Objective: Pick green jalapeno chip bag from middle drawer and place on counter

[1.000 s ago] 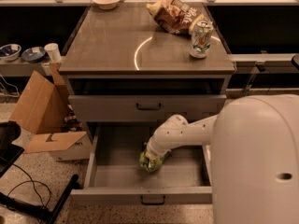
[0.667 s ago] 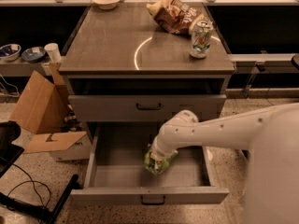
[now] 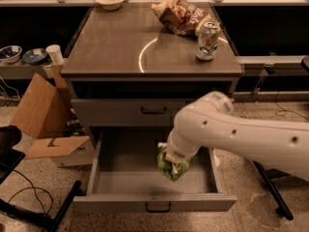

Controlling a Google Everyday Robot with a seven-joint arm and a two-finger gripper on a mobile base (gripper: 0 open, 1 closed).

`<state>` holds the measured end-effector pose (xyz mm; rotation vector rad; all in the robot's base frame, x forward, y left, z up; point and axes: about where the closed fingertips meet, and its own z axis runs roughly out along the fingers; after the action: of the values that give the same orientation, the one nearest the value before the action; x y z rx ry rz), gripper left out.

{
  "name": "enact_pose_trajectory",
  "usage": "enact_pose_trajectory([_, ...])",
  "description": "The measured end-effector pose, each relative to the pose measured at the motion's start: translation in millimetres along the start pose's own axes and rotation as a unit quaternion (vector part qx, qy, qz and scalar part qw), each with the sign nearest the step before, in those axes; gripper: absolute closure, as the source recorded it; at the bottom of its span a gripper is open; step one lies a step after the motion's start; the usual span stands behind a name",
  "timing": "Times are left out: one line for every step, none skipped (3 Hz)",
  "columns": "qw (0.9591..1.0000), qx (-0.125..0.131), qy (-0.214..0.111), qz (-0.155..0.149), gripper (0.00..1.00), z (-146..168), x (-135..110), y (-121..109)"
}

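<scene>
The green jalapeno chip bag [image 3: 171, 167] is a small wrinkly light-green bag hanging from my gripper [image 3: 170, 154], which is shut on its top. It is lifted above the tray of the open middle drawer [image 3: 120, 182], a wide grey drawer with a dark handle on its front panel. My white arm [image 3: 241, 134] reaches in from the right. The counter [image 3: 116, 45] is the glossy grey-brown slab above, with a curved light reflection.
On the counter stand a brown chip bag [image 3: 178, 16], a silver-green soda can [image 3: 207, 40] and a white bowl [image 3: 110, 0]. The shut upper drawer front [image 3: 130, 111] is below the counter. A cardboard box [image 3: 43, 115] is on the floor at left.
My gripper has risen with the green bag out of the drawer tray, and the arm has swung up and rightward.
</scene>
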<state>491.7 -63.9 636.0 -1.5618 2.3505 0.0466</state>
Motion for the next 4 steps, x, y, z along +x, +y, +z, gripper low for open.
enact_pose_trajectory([0.9979,0.054,0.000,-0.036,1.00,-109,-40,-27])
enact_pose_trajectory([0.9932,0.093,-0.003,-0.070,1.00,-190,-87,-52])
enact_pose_trajectory([0.9850,0.136,-0.019,-0.104,1.00,-257,-143,-73])
enact_pose_trajectory([0.9734,0.171,-0.066,-0.138,1.00,-306,-199,-98])
